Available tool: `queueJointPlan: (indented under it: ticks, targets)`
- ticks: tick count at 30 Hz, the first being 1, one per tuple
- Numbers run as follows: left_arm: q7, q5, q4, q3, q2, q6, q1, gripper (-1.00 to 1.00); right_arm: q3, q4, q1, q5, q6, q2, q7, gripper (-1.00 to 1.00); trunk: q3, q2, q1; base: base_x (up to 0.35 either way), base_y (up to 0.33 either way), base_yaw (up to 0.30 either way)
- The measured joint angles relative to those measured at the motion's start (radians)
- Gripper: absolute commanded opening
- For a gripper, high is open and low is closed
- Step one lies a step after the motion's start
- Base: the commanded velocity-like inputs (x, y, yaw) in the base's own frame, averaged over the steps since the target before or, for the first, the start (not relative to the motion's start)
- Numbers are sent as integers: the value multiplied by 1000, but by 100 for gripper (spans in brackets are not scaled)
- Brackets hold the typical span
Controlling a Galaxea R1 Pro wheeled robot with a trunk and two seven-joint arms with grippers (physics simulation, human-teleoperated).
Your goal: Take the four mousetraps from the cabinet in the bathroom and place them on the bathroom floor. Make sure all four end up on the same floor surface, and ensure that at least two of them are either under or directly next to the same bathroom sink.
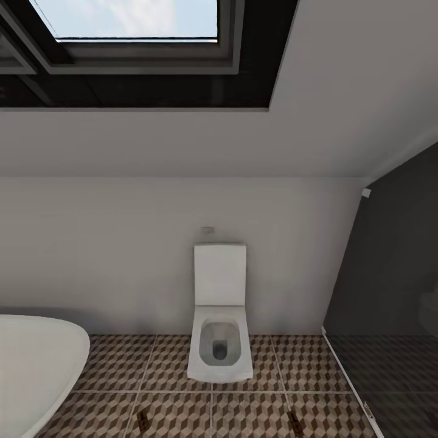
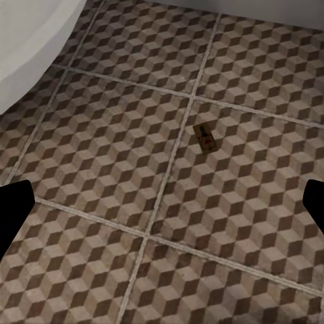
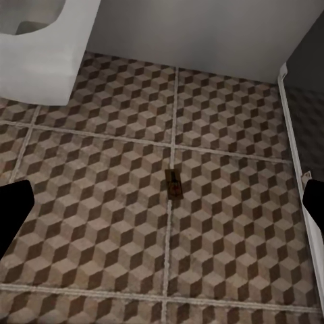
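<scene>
Two mousetraps lie flat on the cube-patterned bathroom floor (image 1: 255, 365) at the near edge of the head view, one at the left (image 1: 143, 418) and one at the right (image 1: 294, 421). In the left wrist view a mousetrap (image 2: 204, 137) lies beside a grout line, ahead of my left gripper (image 2: 162, 212), which is open and empty with a black fingertip (image 2: 13, 219) at each side. My right gripper (image 3: 162, 206) is also open and empty above the floor, with a mousetrap (image 3: 175, 183) just ahead of it. The cabinet and the bathroom sink are out of view.
A white toilet (image 1: 219, 328) stands against the back wall, also seen as the toilet (image 3: 40, 54) in the right wrist view. The rounded white bathtub (image 1: 36, 365) fills the left corner. A dark glass partition (image 1: 389, 304) with a white frame (image 3: 297, 155) closes the right side.
</scene>
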Motion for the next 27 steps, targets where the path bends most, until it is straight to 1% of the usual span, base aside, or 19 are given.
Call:
queueJointPlan:
  ticks: [27]
  targets:
    - [0, 0, 0, 0, 0, 0, 0, 100, 0, 0, 0, 0, 0, 0, 0, 100, 0, 0, 0, 0, 0, 0]
